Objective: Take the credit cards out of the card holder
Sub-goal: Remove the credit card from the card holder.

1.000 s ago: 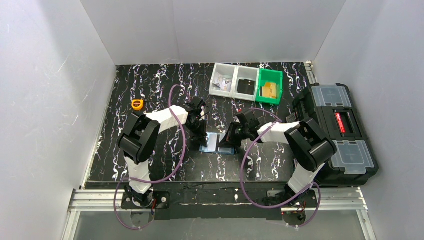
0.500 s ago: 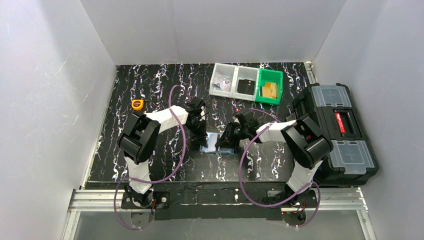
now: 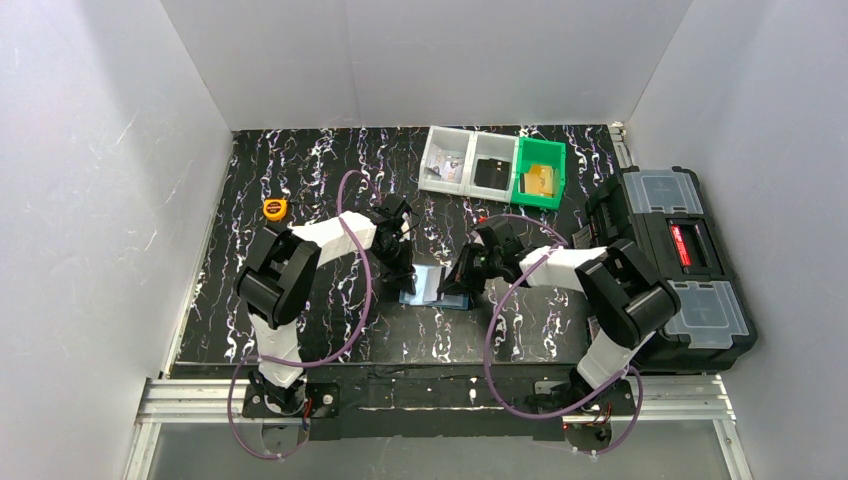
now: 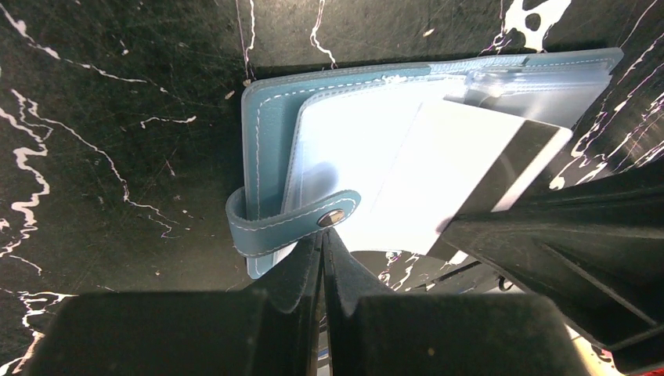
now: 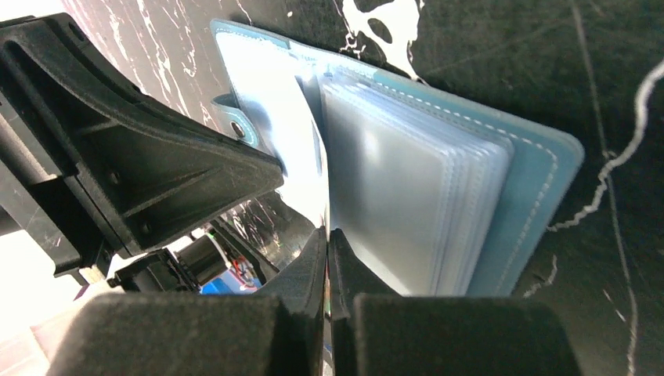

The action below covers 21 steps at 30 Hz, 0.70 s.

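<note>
1. White panel walls (image 3: 100, 200) enclose the work area on the left, back and right.
2. Black tabletop (image 3: 300, 180) with white marble veining; both arm bases are bolted at its near edge.
3. Black toolbox (image 3: 680, 265) with clear lid compartments and a red label, standing at the table's right edge.
4. Left arm (image 3: 300, 250) and right arm (image 3: 600, 280), white and black, each trailing a purple cable (image 3: 362, 290). Both reach in to the table's middle.
5. Two clear bins (image 3: 470, 165) and one green bin (image 3: 520, 175), set in a row at the back. Each holds small items too small to identify.
6. Card holder (image 4: 270, 141), dusty blue with white stitching, lying open and flat at the centre of the table between the two grippers. Its stack of cloudy plastic sleeves (image 5: 399, 204) is fanned on the right half.
7. Credit card (image 4: 462, 180), white with a dark stripe, standing partway out of a sleeve toward the right gripper.
8. Right gripper (image 5: 327, 235): fingers pressed together, pinching the card's projecting edge.
9. Left gripper (image 4: 322, 239): fingers pressed together, tips down at the holder's near edge, right by the snap strap (image 4: 282, 223). Whether they grip the strap cannot be told.
10. Tape measure (image 3: 274, 208), orange and black, on the table to the left, well apart from the holder.
</note>
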Tool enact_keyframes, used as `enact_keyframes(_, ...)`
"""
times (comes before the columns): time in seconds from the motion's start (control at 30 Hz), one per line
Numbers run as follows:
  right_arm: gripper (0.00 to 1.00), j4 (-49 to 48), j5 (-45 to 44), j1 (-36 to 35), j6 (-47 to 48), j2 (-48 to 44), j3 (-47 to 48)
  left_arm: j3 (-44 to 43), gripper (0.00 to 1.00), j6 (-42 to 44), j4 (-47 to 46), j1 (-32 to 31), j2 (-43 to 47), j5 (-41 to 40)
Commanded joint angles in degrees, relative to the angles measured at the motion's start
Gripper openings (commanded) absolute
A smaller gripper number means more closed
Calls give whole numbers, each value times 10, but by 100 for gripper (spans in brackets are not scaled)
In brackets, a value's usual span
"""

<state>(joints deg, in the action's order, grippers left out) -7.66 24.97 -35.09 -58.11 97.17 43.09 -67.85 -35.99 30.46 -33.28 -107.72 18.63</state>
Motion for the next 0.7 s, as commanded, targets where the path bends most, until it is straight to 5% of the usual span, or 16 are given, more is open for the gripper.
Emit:
enact_keyframes(0.0,1,75,-62,9,40,-29,-13,48,0,14,37,-16,-32,-63)
enact_keyframes(0.67,1,224,-84,11,104,-134,54,65,0,3,49,-16,63,-50)
